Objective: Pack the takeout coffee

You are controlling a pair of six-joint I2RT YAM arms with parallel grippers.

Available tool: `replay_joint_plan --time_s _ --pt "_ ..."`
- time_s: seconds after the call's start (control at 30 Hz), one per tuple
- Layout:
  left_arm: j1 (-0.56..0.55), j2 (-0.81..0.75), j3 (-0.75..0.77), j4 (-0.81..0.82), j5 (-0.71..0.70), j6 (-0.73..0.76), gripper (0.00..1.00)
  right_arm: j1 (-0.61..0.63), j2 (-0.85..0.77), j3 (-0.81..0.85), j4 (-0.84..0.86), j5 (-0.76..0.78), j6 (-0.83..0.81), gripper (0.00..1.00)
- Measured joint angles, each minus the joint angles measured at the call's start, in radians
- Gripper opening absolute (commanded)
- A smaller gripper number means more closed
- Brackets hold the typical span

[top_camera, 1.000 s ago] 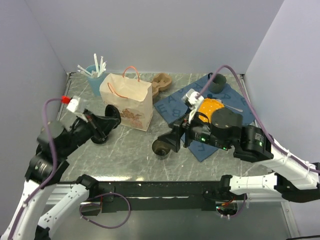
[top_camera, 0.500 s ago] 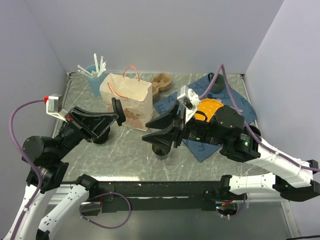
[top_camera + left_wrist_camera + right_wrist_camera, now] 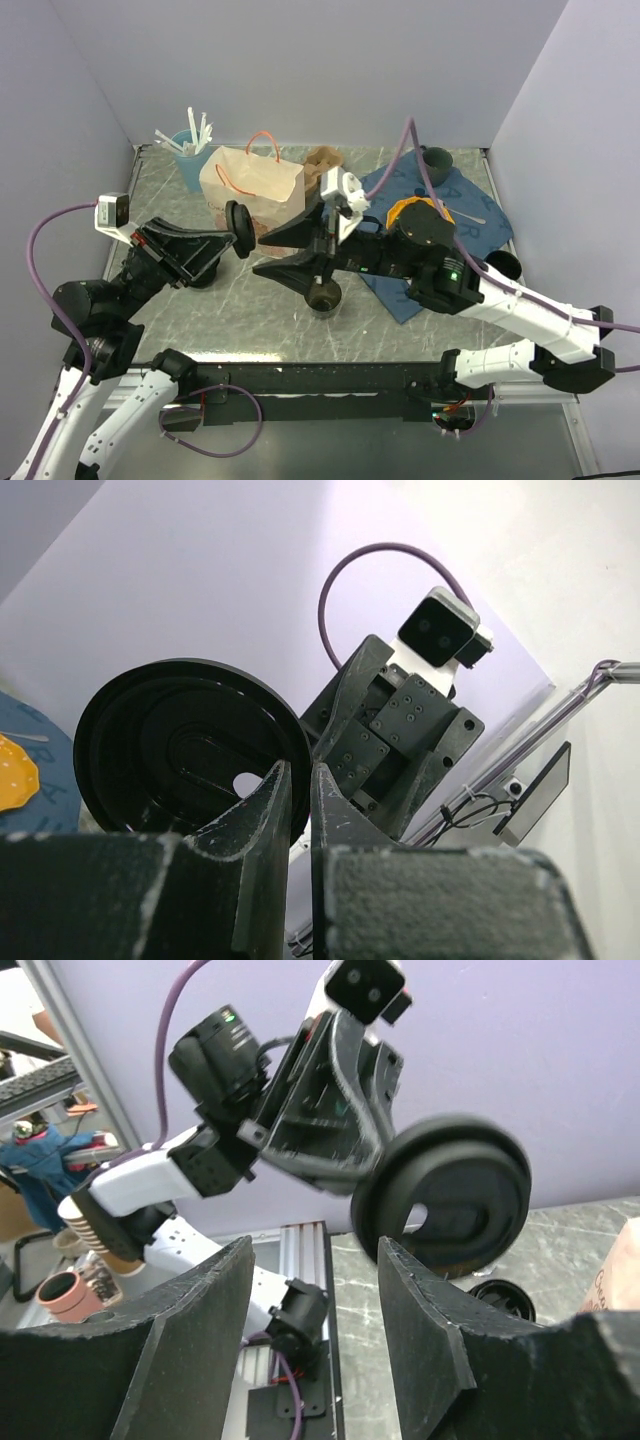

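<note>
- Grey marbled bench (image 3: 245, 315) carries everything, with a tan paper bag (image 3: 255, 190) standing upright toward its back left.
- Blue cloth (image 3: 470, 215) lies flat to the right of the bag.
- The right gripper (image 3: 258, 256) hangs just in front of the bag's front face. Its fingers are spread apart with nothing between them, and they point left at the lid.
- The left gripper (image 3: 300, 770) sits off the bag's front left corner. Its fingers are clamped on the edge of a round black lid (image 3: 170, 750), which is held on edge in the air near the bag's front.
- The takeout coffee (image 3: 323, 296) stands upright on the bench off the bag's front right corner, below the right gripper and outside its fingers.
</note>
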Motion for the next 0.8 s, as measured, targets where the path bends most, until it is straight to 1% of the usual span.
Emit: replay_joint_plan --time_s 0.3,0.53,0.67,0.8 --pt "0.000 -0.032 -0.021 0.023 -0.009 -0.011 0.03 0.000 0.082 0.060 0.002 0.002 -0.022 0.51" --pt "0.000 -0.033 -0.021 0.032 -0.011 -0.018 0.02 0.000 0.084 0.063 0.002 0.011 -0.022 0.52" --pt "0.000 -0.032 -0.021 0.050 -0.008 -0.026 0.02 0.000 0.084 0.063 0.002 0.013 -0.021 0.54" --pt "0.000 -0.031 -0.021 0.054 -0.007 -0.026 0.02 0.000 0.084 0.063 0.002 0.014 -0.021 0.52"
